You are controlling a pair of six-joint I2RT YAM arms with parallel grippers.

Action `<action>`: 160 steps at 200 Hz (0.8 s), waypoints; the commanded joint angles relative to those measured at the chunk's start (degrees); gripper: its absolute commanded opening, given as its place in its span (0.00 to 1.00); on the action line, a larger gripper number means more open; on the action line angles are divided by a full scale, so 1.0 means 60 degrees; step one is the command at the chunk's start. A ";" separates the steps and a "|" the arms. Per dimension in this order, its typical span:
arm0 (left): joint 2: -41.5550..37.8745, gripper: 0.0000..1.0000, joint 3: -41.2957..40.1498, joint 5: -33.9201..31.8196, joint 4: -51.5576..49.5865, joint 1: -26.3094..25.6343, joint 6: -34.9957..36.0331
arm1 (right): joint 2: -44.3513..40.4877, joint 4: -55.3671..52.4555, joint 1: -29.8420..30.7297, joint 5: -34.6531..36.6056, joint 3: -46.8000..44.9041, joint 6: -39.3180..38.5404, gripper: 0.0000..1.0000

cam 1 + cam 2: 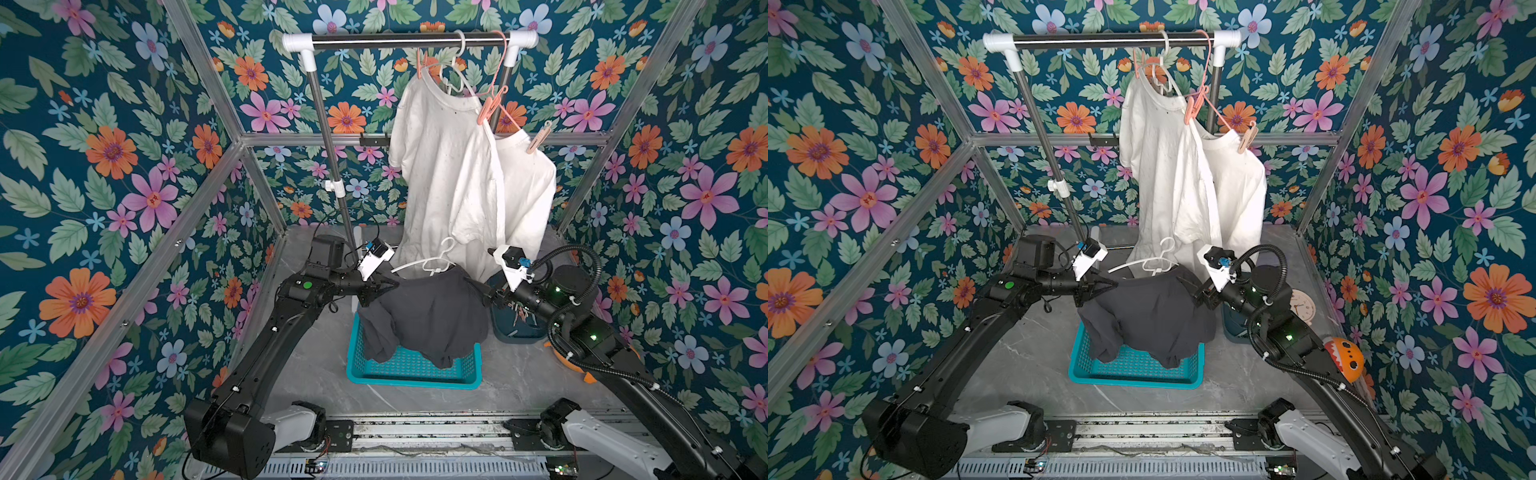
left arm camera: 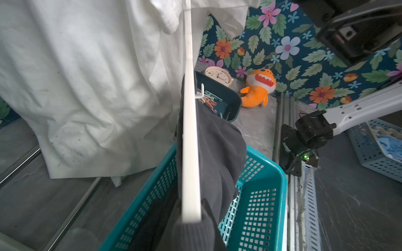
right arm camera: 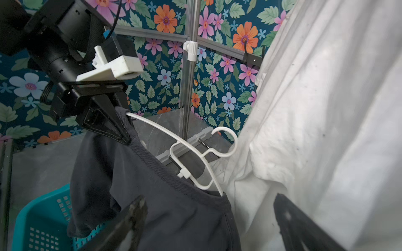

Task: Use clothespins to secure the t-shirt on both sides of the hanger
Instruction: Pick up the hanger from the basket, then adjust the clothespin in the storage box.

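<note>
My left pincer is closed tight, pinching the neckband of the dark t-shirt where one arm of the white hanger comes out of the collar. It holds shirt and hanger up above the teal basket, and the shirt's lower edge droops into the basket. My right pincer is wide open and holds nothing. Its two dark fingers stand well apart at the shirt's other shoulder, one over the dark cloth and one against hanging white cloth. The loose clothespins, salmon-pink and pale ones among them, lie in a heap in a dark blue tray on the table beside my right arm, close behind the open pincer. Behind the dark shirt, two white t-shirts hang from the rail, each already pinned to its hanger with pegs.
</note>
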 commanded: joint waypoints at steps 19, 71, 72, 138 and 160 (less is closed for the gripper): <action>-0.0436 0.00 -0.0283 -0.0823 0.0789 0.0020 0.0011 | -0.0712 -0.1320 -0.0390 -0.0048 -0.0214 0.1878 0.90; -0.1336 0.00 -0.0881 -0.1351 0.1269 0.0042 -0.0091 | -0.0491 -0.3011 -0.1962 0.1274 -0.0530 0.4008 0.84; -0.1347 0.00 -0.0899 -0.1354 0.1275 0.0042 -0.0091 | -0.0487 -0.3031 -0.2023 0.1279 -0.0548 0.4058 0.84; -0.2088 0.00 -0.1345 -0.1209 0.1491 0.0057 0.0040 | 0.0395 -0.3677 -0.3481 0.2449 -0.1328 0.5706 0.82; -0.2093 0.00 -0.1362 -0.1177 0.1534 0.0057 0.0069 | 0.1077 -0.3570 -0.3625 0.2688 -0.1522 0.6110 0.80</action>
